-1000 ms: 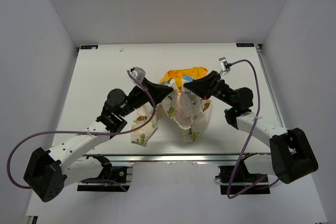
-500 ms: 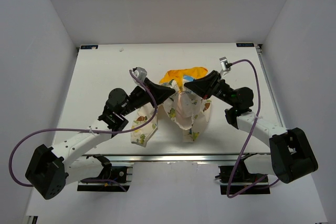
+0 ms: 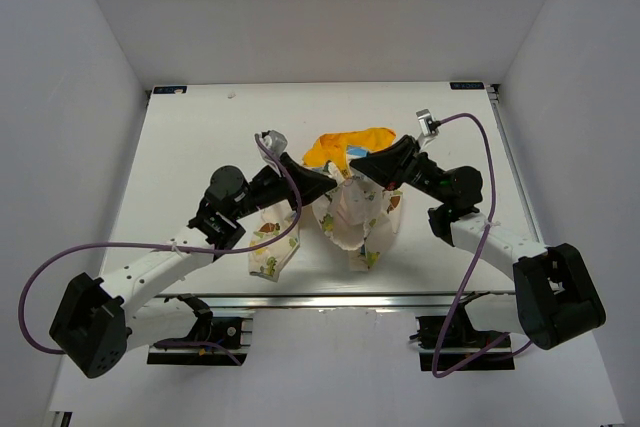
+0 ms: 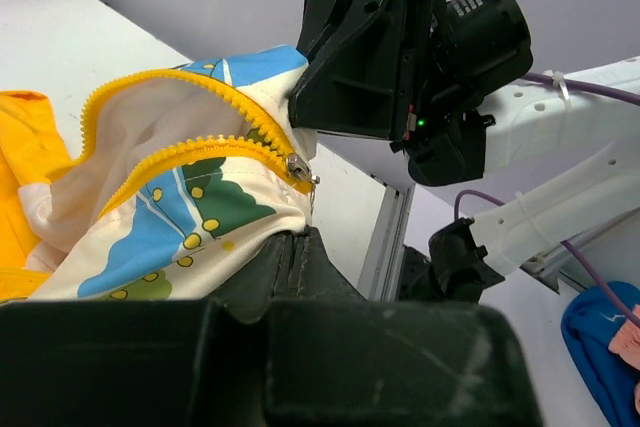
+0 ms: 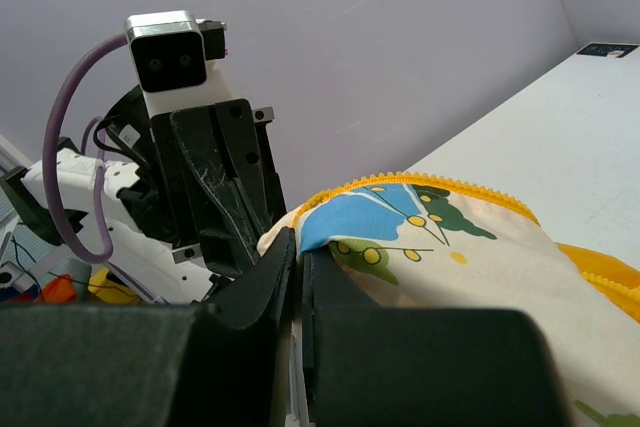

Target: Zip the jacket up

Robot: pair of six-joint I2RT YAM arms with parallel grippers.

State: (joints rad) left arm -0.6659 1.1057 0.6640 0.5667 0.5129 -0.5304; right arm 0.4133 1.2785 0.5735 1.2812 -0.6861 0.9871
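The jacket (image 3: 352, 217) is cream-white with cartoon prints and a yellow-orange hood (image 3: 345, 144). It hangs bunched between both arms above the middle of the table. My left gripper (image 3: 328, 179) is shut on the jacket's front edge, just below the yellow zipper and its metal slider (image 4: 298, 167). From the other side my right gripper (image 3: 357, 167) pinches a fold of the printed fabric (image 5: 400, 227) beside the zipper teeth (image 5: 470, 185). The two grippers nearly touch. A sleeve (image 3: 270, 247) droops toward the table's near edge.
The white table (image 3: 180, 157) is walled in white at the back and both sides. Purple cables (image 3: 150, 250) loop from both arms. The table's metal front rail (image 3: 320, 299) runs just below the hanging jacket.
The left gripper has shifted slightly right and down with the jacket edge, closing toward the right gripper. The fabric has bunched a little more. The right arm has barely moved.
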